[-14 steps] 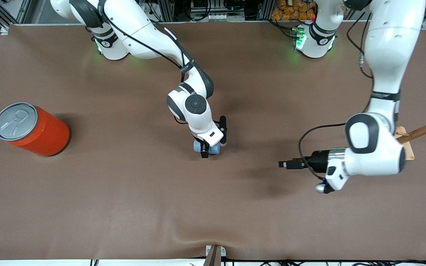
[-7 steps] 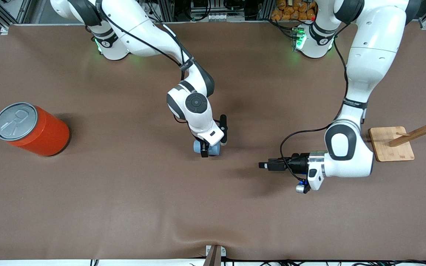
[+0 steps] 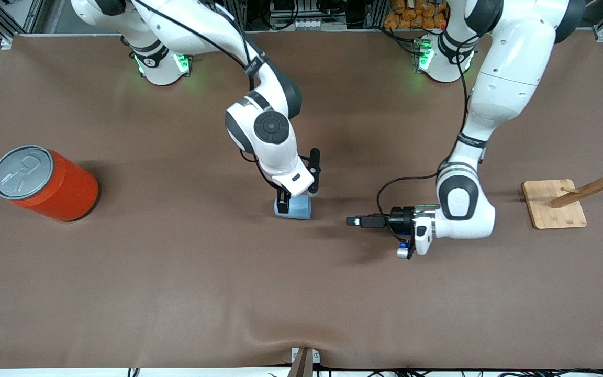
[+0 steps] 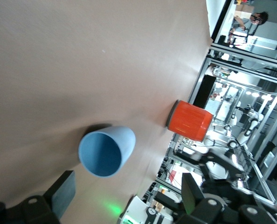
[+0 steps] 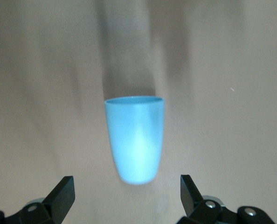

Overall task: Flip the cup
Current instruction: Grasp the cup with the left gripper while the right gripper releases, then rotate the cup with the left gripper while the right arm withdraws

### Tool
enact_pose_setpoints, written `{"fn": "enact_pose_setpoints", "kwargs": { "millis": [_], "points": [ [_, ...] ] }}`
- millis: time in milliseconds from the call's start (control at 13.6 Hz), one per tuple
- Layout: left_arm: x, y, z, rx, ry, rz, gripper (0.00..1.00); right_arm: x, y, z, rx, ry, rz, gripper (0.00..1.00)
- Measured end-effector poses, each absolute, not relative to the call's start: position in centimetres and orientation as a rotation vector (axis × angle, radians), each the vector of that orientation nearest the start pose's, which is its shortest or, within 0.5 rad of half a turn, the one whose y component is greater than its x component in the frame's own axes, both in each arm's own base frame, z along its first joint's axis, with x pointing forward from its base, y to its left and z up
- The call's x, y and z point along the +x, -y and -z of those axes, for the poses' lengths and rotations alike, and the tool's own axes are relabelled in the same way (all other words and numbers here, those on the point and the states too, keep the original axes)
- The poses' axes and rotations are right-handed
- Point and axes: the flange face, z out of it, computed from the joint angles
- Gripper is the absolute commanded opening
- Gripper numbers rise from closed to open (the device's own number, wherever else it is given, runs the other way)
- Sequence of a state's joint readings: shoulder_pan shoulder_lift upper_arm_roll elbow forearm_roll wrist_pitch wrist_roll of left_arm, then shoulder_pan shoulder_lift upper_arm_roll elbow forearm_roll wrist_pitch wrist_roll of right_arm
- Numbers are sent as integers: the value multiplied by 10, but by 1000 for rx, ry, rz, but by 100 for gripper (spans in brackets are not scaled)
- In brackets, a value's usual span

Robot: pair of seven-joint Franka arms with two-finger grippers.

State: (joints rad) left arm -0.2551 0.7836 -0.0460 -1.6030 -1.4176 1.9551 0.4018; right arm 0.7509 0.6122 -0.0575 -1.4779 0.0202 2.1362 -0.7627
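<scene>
1. You see the cup (image 3: 293, 207), a small light-blue tapered one, lying on its side on the brown table (image 3: 176, 293) near the middle, its open mouth turned toward the left arm's end of the table.
2. In the left wrist view the cup (image 4: 106, 150) shows you its darker blue inside head-on, resting on the cloth with a shadow beside it.
3. In the right wrist view the cup (image 5: 135, 137) lies lengthwise on the table, apart from both fingertips, its rounded base toward the camera.
4. Your right gripper (image 3: 292, 200) hangs directly over the cup, pointing down, its fingers (image 5: 62, 192) spread wide and clear of the plastic on either side; it grips nothing.
5. Your left gripper (image 3: 354, 221) is held low and level over the table, pointing at the cup's mouth from the left arm's end, near it and not touching.
6. The left gripper's fingers (image 4: 64, 193) stand wide apart in its wrist view, with nothing between them.
7. The orange can (image 3: 45, 183) with a grey pull-tab lid stands upright toward the right arm's end of the table, well apart from the cup; the left wrist view shows the can (image 4: 190, 121) too.
8. A wooden rack (image 3: 573, 199) on a square base sits at the left arm's end of the table.
</scene>
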Motion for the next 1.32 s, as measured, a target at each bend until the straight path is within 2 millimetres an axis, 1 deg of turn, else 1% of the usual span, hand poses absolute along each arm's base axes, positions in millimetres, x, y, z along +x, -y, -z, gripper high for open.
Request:
{"fn": "enact_pose_setpoints", "kwargs": {
  "millis": [73, 147, 220, 294, 440, 514, 587, 661, 807, 881, 954, 1101, 1248, 1321],
  "points": [
    [629, 270, -179, 1899, -229, 323, 100, 554, -449, -340, -2423, 2021, 63, 100],
    [625, 278, -173, 1886, -232, 323, 100, 566, -428, -357, -2503, 1915, 60, 100],
    [622, 284, -166, 1877, -235, 320, 100, 582, -400, -373, -2588, 1791, 64, 100],
    [619, 289, -158, 1866, -241, 317, 100, 600, -368, -388, -2669, 1660, 80, 100],
    [613, 300, -147, 1844, -257, 314, 100, 630, -306, -410, -2807, 1403, 115, 100],
    [609, 308, -143, 1847, -262, 314, 100, 639, -279, -420, -2864, 1278, 114, 100],
    [605, 316, -140, 1855, -266, 314, 100, 643, -254, -431, -2919, 1144, 84, 100],
    [601, 323, -136, 1860, -271, 315, 100, 643, -233, -443, -2966, 1008, 43, 100],
    [596, 331, -130, 1852, -289, 322, 100, 635, -191, -476, -3044, 748, -39, 100],
    [595, 333, -128, 1845, -299, 323, 100, 629, -167, -494, -3077, 618, -70, 100],
    [594, 335, -127, 1836, -308, 323, 98, 621, -142, -514, -3102, 490, -91, 100],
    [591, 343, -127, 1827, -317, 321, 97, 603, -94, -550, -3128, 258, -123, 100],
    [589, 350, -126, 1834, -323, 316, 89, 587, -36, -579, -3126, 84, -129, 100],
    [587, 352, -124, 1837, -322, 319, 86, 579, -7, -590, -3121, 11, -130, 100]
  ]
}}
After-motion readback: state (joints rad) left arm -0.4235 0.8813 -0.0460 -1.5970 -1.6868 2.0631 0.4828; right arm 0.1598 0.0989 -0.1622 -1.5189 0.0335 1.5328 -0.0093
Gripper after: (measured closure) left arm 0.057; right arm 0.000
